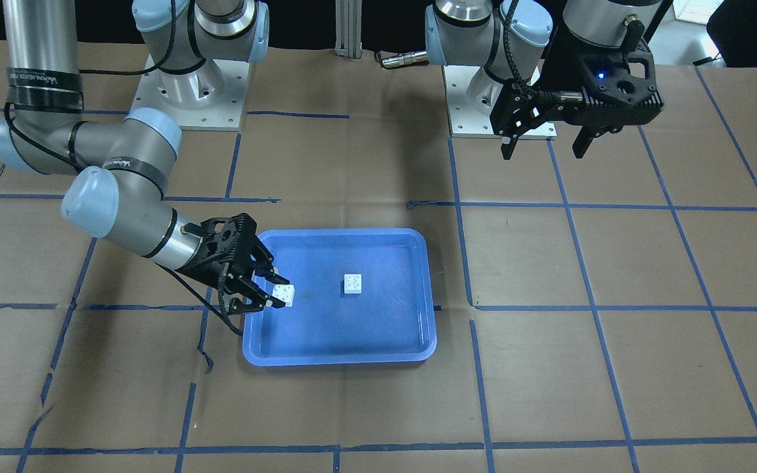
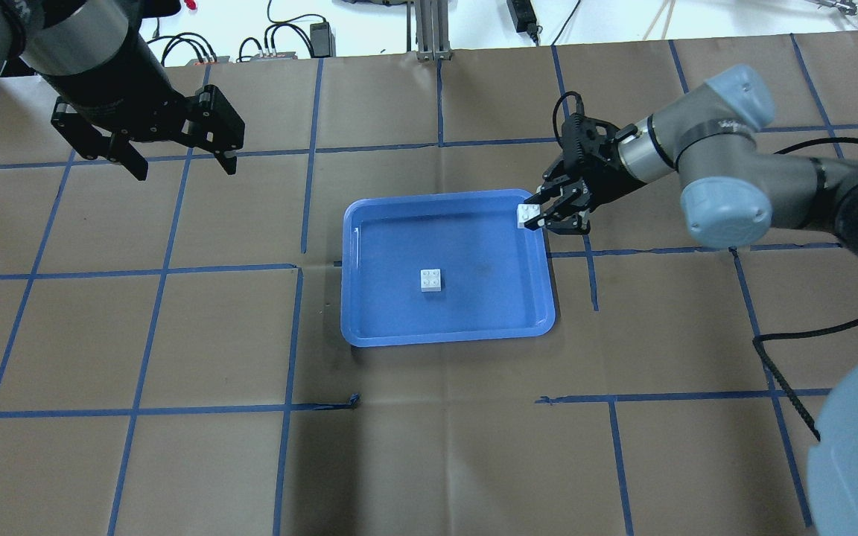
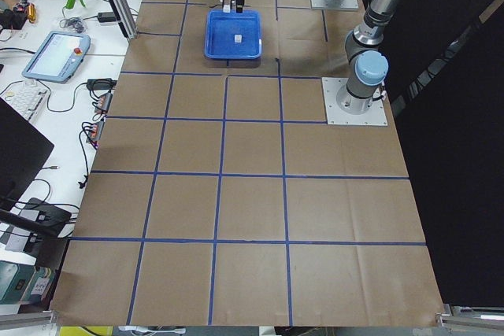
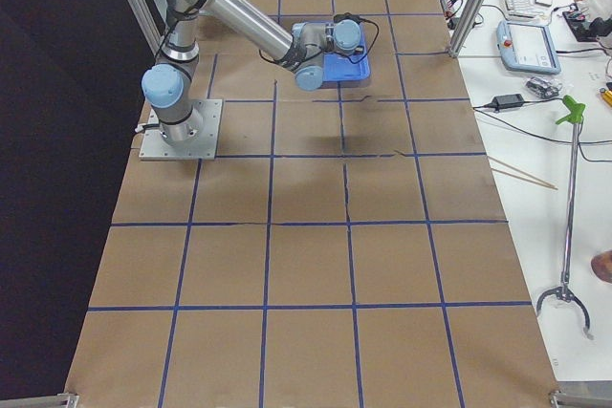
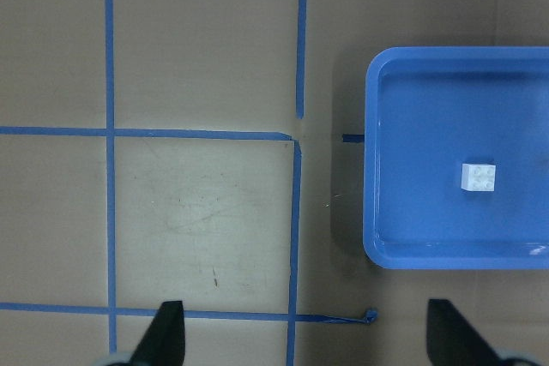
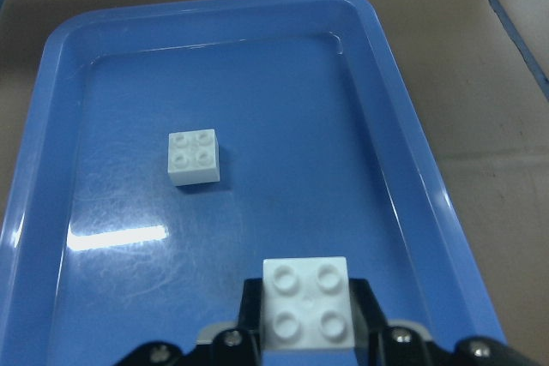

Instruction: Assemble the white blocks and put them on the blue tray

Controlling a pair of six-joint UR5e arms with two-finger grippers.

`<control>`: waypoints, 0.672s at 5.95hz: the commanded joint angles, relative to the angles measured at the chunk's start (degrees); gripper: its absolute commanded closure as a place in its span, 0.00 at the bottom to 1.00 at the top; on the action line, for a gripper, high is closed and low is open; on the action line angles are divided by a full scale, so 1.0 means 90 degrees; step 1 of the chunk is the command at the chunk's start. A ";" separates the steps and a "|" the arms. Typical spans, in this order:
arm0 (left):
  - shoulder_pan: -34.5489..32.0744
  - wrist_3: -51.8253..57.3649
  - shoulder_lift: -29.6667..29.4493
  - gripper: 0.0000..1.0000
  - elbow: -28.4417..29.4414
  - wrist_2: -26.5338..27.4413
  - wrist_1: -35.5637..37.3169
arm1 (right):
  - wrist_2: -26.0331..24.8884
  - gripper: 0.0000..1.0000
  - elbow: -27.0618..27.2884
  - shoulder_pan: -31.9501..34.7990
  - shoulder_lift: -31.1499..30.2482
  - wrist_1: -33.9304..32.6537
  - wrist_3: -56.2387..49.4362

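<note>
The blue tray (image 1: 405,341) lies mid-table; it also shows in the overhead view (image 2: 369,327). One white block (image 1: 353,284) (image 2: 431,281) (image 6: 194,157) sits studs-up near the tray's middle. My right gripper (image 1: 278,293) (image 2: 532,216) is shut on a second white block (image 1: 284,293) (image 2: 525,215) (image 6: 306,301) and holds it above the tray's edge on my right side. My left gripper (image 1: 545,146) (image 2: 179,165) is open and empty, raised above the table near its base, well away from the tray. Its fingertips (image 5: 167,332) frame bare paper beside the tray (image 5: 386,255).
Brown paper with blue tape grid lines covers the table (image 2: 176,335). Both arm bases (image 1: 188,98) stand at the robot's side. A side bench with a teach pendant (image 3: 55,53) and cables runs along the far edge.
</note>
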 commanded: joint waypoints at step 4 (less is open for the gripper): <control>-0.0005 -0.0020 0.0022 0.00 0.0000 0.0013 0.0040 | -0.0014 0.74 0.0482 0.0573 0.0449 -0.1544 0.0896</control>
